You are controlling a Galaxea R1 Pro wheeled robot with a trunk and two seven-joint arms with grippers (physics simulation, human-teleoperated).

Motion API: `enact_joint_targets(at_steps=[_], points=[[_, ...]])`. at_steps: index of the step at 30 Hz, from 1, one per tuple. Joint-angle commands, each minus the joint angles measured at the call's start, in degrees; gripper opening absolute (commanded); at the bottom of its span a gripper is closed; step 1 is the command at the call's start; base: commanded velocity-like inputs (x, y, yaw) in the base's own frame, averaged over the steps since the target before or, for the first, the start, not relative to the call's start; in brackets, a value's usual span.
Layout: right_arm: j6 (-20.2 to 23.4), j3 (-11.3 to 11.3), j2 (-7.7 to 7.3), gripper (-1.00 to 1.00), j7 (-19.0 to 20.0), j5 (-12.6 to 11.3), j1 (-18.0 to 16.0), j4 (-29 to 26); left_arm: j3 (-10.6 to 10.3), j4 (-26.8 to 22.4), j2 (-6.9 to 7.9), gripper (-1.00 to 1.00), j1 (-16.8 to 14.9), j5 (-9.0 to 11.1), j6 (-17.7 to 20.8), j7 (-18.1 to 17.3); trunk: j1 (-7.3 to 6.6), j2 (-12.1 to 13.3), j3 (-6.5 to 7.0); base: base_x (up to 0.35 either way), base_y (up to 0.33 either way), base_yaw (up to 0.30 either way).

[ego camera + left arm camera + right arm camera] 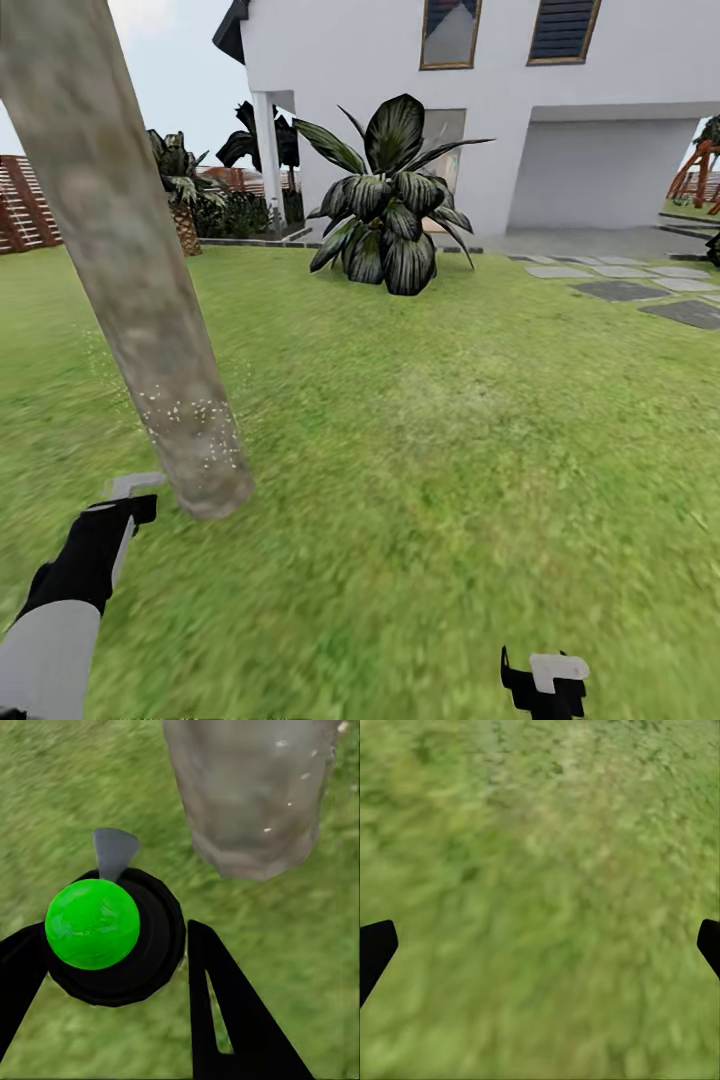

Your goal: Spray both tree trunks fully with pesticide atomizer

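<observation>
Currently: left gripper (112,967) clasps atomizer (94,924); white specks (190,412) dot trunk (120,260) base. Right gripper (540,945) wide, idle. Next, likely: aim higher.

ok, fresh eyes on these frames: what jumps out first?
The leaning grey-brown tree trunk dominates the head view's left side, its lower part dotted with white pesticide specks. In the left wrist view, the left gripper has its jaws around a black atomizer with a bright green top, its grey nozzle aimed at the trunk base. Behind, a big dark-leaved plant stands on the lawn before a white house.
</observation>
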Motion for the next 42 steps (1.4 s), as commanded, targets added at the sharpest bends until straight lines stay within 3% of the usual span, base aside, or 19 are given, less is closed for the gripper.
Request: enact_joint_targets(at_steps=[1, 4, 7, 9, 11, 13, 14, 17, 19, 22, 23, 26, 29, 30, 31, 34, 37, 39, 42], points=[[0.0, 0.01, 0.0, 1.0, 0.0, 0.0, 0.0, -0.01, -1.03, -0.28, -1.46, -1.0, -0.7, -0.66, 0.14, 0.29, 0.0, 0.0, 0.0, 0.0, 0.0, 0.025], [0.0, 0.01, -0.08, 1.0, 0.0, 0.0, 0.0, -0.02, -3.79, -0.49, -4.29, -1.0, -4.5, -0.5, 1.49, 4.14, 0.0, 0.0, 0.0, 0.0, 0.0, 0.006], [0.02, 0.01, -0.09, 1.0, 0.0, 0.0, 0.0, 0.0, -4.15, -0.48, -4.53, -1.0, -7.59, -0.29, 4.24, 5.0, 0.0, 0.0, 0.0, 0.0, 0.0, 0.0], [0.07, 0.01, -0.09, 1.0, 0.0, 0.0, 0.0, 0.0, -3.78, -0.55, -3.02, -1.0, -8.38, -0.41, 4.71, 5.13, 0.0, 0.0, 0.0, 0.0, 0.0, 0.0], [0.08, 0.01, -0.09, 1.0, 0.0, 0.0, 0.0, 0.03, -3.64, -0.52, 0.25, -1.0, -8.46, -0.1, 4.77, 5.07, 0.0, 0.0, 0.0, 0.0, 0.0, 0.0], [0.08, 0.01, -0.09, 1.0, 0.0, 0.0, 0.0, 0.06, -3.49, -0.49, 3.25, -1.0, -8.43, 2.0, 4.8, 4.91, 0.0, 0.0, 0.0, 0.0, 0.0, 0.0], [0.09, 0.01, -0.09, 1.0, 0.0, 0.0, 0.0, 0.02, -3.72, -0.52, 3.3, -1.0, -8.4, 2.47, 4.8, 4.93, 0.0, 0.0, 0.0, 0.0, 0.0, 0.0], [0.09, 0.01, -0.15, 1.0, 0.0, 0.0, 0.0, 0.0, -4.85, -0.61, 0.28, -1.0, -8.63, 2.68, 4.82, 5.01, 0.0, 0.0, 0.0, 0.0, 0.0, 0.0], [0.08, 0.01, -0.17, 1.0, 0.0, 0.0, 0.0, 0.01, -5.43, -0.67, -3.03, -1.0, -10.77, 2.56, 5.04, 5.05, 0.0, 0.0, 0.0, 0.0, 0.0, 0.0], [0.08, 0.01, -0.17, 1.0, 0.0, 0.0, 0.0, 0.0, -5.43, -0.71, -3.23, -1.0, -12.44, 2.64, 7.03, 5.05, 0.0, 0.0, 0.0, 0.0, 0.0, 0.0], [0.09, 0.01, -0.18, 1.0, 0.0, 0.0, 0.0, 0.04, -5.09, -1.17, -2.28, -1.0, -13.46, 2.57, 8.52, 5.05, 0.0, 0.0, 0.0, 0.0, 0.0, 0.0], [0.09, 0.01, -0.18, 1.0, 0.0, 0.0, 0.0, 0.05, -4.91, -1.67, 3.6, -1.0, -13.15, 2.85, 9.26, 4.7, 0.0, 0.0, 0.0, 0.0, 0.0, 0.0], [0.09, 0.01, -0.18, 1.0, 0.0, 0.0, 0.0, 0.06, -4.99, 0.21, 5.05, -1.0, -11.06, 2.9, 8.31, 4.6, 0.0, 0.0, 0.0, 0.0, 0.0, 0.0], [0.09, 0.01, -0.18, 1.0, 0.0, 0.0, 0.0, 0.06, -5.03, 0.8, 4.9, -1.0, -10.18, 2.95, 7.95, 4.6, 0.0, 0.0, 0.0, 0.0, 0.0, 0.0], [0.09, 0.01, -0.18, 1.0, 0.0, 0.0, 0.0, 0.04, -5.06, 1.75, 3.59, -1.0, -9.22, 2.97, 7.02, 4.57, 0.0, 0.0, 0.0, 0.0, 0.0, 0.0], [0.09, 0.01, -0.18, 1.0, 0.0, 0.0, 0.0, 0.02, -5.19, 4.89, -3.32, -1.0, -8.2, 2.95, 3.14, 4.96, 0.0, 0.0, 0.0, 0.0, 0.0, 0.0], [0.09, 0.01, -0.17, 1.0, 0.0, 0.0, 0.0, 0.04, -5.01, 6.31, -5.15, -1.0, -8.13, 2.93, 2.59, 5.11, 0.0, 0.0, 0.0, 0.0, 0.0, 0.0], [0.09, 0.01, -0.17, 1.0, 0.0, 0.0, 0.0, 0.06, -4.41, 6.51, -3.95, -1.0, -8.05, 2.69, 2.42, 5.13, 0.0, 0.0, 0.0, 0.0, 0.0, 0.0], [0.09, 0.01, -0.16, 1.0, 0.0, 0.0, 0.0, 0.06, -0.11, 6.62, 0.75, -1.0, -6.61, 2.64, 1.51, 5.19, 0.0, 0.0, 0.0, 0.0, 0.0, 0.0]])
